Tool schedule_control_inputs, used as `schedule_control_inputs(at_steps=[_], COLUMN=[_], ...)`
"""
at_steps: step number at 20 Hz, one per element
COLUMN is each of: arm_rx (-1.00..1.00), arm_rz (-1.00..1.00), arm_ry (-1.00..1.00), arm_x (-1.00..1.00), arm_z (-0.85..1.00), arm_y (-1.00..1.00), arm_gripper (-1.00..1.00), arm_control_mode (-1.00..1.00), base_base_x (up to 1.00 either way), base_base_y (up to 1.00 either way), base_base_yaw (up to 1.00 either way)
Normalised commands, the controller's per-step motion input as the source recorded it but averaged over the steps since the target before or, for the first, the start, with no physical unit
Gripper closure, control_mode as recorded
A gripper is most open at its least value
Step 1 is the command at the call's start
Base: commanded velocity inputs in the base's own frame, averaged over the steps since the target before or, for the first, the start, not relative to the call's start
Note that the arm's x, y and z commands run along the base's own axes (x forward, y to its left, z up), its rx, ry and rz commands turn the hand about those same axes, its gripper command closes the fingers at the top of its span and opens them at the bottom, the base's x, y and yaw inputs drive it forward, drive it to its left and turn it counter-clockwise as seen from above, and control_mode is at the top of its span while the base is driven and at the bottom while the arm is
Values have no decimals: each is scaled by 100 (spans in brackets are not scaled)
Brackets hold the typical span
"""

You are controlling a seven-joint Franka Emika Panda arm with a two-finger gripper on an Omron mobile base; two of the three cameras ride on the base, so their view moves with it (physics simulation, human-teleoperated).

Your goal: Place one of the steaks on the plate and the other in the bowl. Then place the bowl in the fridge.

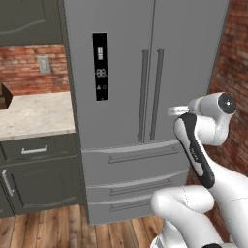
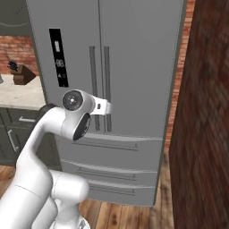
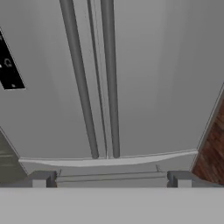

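A: Two doors on the fridge [image 1: 126,72], both closed, with two long handles [image 1: 150,94] running side by side down the middle seam.

B: And the gripper [image 3: 110,178]?

A: In the hand view its two finger tips [image 3: 41,178] stand spread wide apart at the bottom, nothing between them. They point at the lower end of the door handles, above the top drawer [image 3: 109,175].

B: Touching the fridge?

A: I cannot tell; the tips look close to the door front but apart from it.

B: What else is on the fridge?

A: A black display panel [image 1: 100,66] on the left door, and drawers [image 1: 135,181] stacked below the doors, each with a horizontal handle.

B: Around it?

A: To its left, a pale stone counter [image 1: 36,115] over dark-grey cabinets [image 1: 41,179], with a brick wall [image 1: 24,70] behind. In the right base view a knife block [image 2: 22,74] sits on that counter. Wooden floor [image 1: 48,227] below. The arm [image 1: 203,131] is folded in front of the fridge's right door.
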Motion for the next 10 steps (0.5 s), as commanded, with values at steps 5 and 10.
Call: schedule_control_inputs(at_steps=[5, 10], arm_rx=[0, 0], arm_rz=[0, 0], arm_ry=[-4, -3], arm_x=[52, 50], arm_z=[9, 13], arm_y=[0, 0], arm_gripper=[-100, -100], arm_control_mode=[-100, -100], base_base_x=[0, 0], base_base_y=[0, 0], base_base_yaw=[0, 0])
